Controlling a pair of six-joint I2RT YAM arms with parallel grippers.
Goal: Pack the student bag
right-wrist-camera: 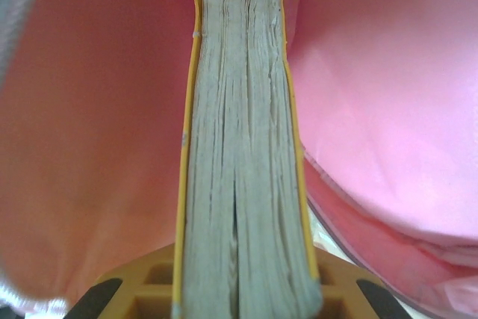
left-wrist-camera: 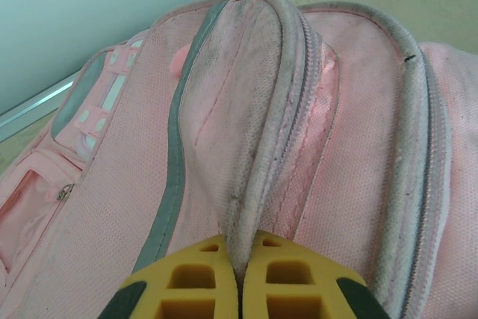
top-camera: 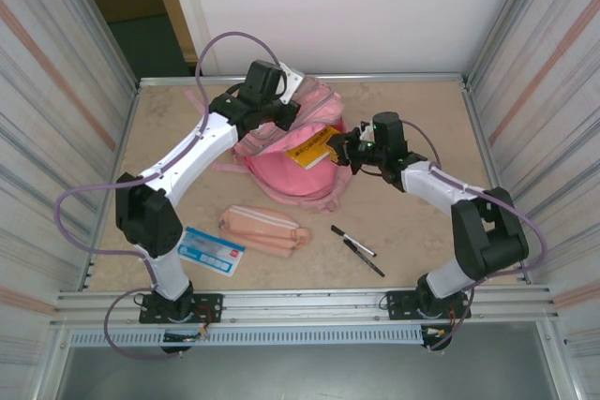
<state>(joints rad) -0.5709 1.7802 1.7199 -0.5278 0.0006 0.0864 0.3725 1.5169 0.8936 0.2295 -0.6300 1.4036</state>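
Upper centre of top view: student bag (top-camera: 281,180) lies on table (top-camera: 412,105). Your left gripper (left-wrist-camera: 239,278), lower centre of wrist view, pinched on bag's zipper-edged fold. Your right gripper (top-camera: 345,149) clamped on yellow book (right-wrist-camera: 243,147), flanked by pink fabric.

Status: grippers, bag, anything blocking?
Left gripper shut on student bag rim. Right gripper shut on yellow book, partway inside bag. No obstruction seen.

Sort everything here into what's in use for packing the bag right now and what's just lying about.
In use: student bag, edge pinched by left hand; yellow book, held by right hand, partly in the bag.
Lying about, untouched: pink pencil pouch; two black pens; blue-and-white packet.
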